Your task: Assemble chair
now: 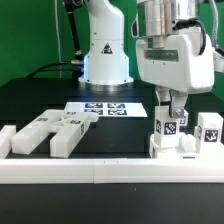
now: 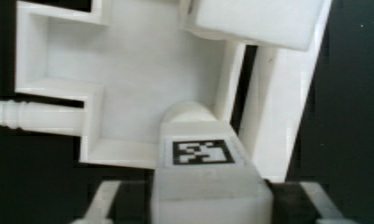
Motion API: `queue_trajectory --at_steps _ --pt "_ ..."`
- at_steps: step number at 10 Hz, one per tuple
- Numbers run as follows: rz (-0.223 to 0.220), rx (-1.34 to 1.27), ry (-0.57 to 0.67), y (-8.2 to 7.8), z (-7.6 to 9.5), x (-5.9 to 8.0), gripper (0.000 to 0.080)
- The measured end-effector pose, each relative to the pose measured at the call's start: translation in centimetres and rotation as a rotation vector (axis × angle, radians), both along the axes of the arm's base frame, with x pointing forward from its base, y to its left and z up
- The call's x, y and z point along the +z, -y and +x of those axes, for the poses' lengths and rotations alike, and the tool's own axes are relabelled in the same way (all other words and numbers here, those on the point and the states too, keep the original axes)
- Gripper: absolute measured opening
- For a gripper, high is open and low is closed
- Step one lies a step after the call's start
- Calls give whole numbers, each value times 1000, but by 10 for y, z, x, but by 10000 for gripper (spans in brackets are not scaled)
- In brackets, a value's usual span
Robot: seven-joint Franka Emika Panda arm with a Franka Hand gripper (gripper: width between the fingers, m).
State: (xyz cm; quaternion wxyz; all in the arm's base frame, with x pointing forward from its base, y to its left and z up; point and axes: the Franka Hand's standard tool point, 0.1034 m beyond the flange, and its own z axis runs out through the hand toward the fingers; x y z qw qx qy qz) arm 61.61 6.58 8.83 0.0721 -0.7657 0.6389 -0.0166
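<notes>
My gripper (image 1: 171, 112) is at the exterior view's right, pointing down. It is shut on a tagged white chair piece (image 1: 168, 126), held upright over other white chair pieces (image 1: 172, 147) by the front rail. In the wrist view the gripper (image 2: 205, 196) holds this piece (image 2: 205, 150) between its fingers (image 2: 116, 200), tag facing the camera. Below it lies a flat white chair part (image 2: 131, 80) with a round peg (image 2: 20, 114) sticking out of its side. Another tagged chair piece (image 1: 209, 130) stands just to the right. A loose two-pronged chair piece lies at the left.
The marker board (image 1: 105, 108) lies flat in the middle of the black table. A long low white border rail (image 1: 110, 171) runs along the front. The robot base (image 1: 104, 55) stands at the back centre.
</notes>
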Motion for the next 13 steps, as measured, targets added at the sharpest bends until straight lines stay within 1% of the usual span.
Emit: queue_trajectory --at_steps 2,3,4,5,6,7,10,13 --pt "-8 68 6 0 0 0 297" --pt "-12 103 9 1 0 0 502" --pt "-25 203 18 2 0 0 502" --pt "-40 324 29 2 0 0 620" --pt "-50 400 37 3 0 0 641" --pt "-67 541 49 5 0 0 647" --pt "-103 814 69 4 0 -1 649" --pt "-133 1053 90 7 0 -1 649"
